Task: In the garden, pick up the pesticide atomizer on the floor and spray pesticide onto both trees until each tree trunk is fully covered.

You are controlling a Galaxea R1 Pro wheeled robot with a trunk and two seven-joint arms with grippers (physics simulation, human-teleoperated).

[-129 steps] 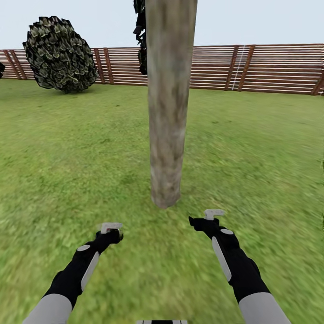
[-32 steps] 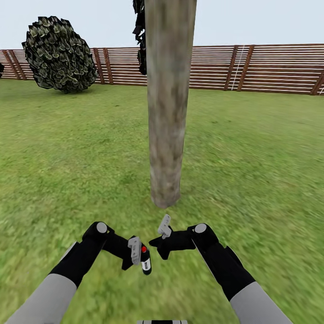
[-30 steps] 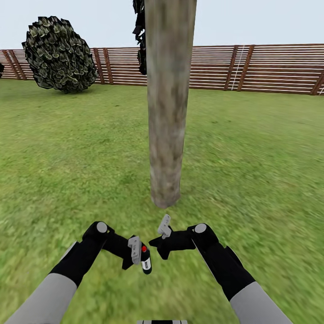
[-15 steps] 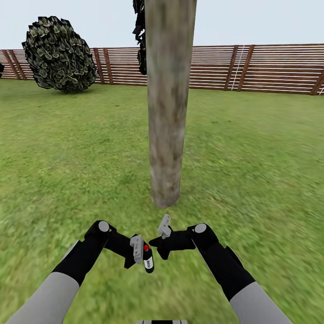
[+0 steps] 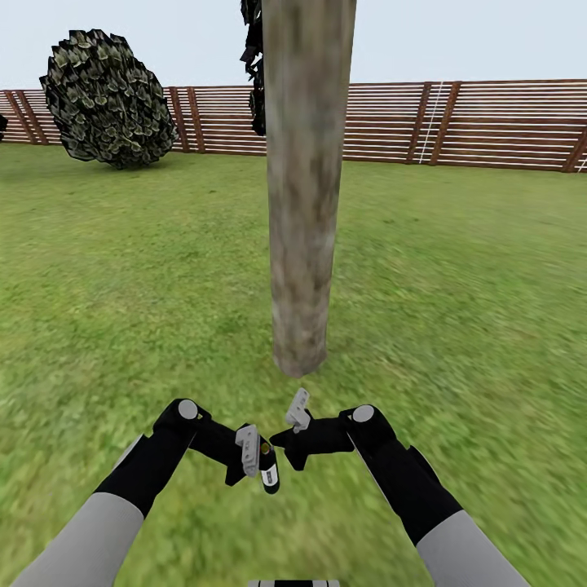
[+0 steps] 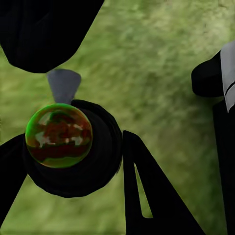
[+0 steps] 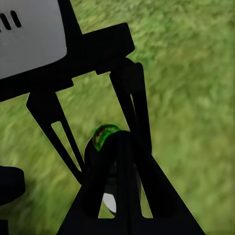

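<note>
One tree trunk (image 5: 302, 187), thick, mottled grey-brown and slightly tilted, rises from the lawn straight ahead. My left gripper (image 5: 254, 456) is shut on the pesticide atomizer (image 5: 268, 473), a small dark sprayer with a whitish end, held low over the grass just short of the trunk's base. Seen in the left wrist view, the atomizer (image 6: 73, 156) sits between black fingers, its round dot mottled green and red. My right gripper (image 5: 298, 410) hangs close beside it, fingers together, nothing in them. Through the right wrist camera the atomizer (image 7: 105, 147) shows a green dot. No white specks are visible.
The green lawn (image 5: 456, 269) spreads all around the trunk. A round dark shrub (image 5: 108, 98) stands at the far left before the brown slatted fence (image 5: 489, 122). Dark foliage (image 5: 256, 65) hangs behind the trunk's upper part.
Both arms have folded inward from their spread pose, and the atomizer is now in the left gripper. In the last second its dot has turned from red to greenish; the left gripper edged slightly right.
</note>
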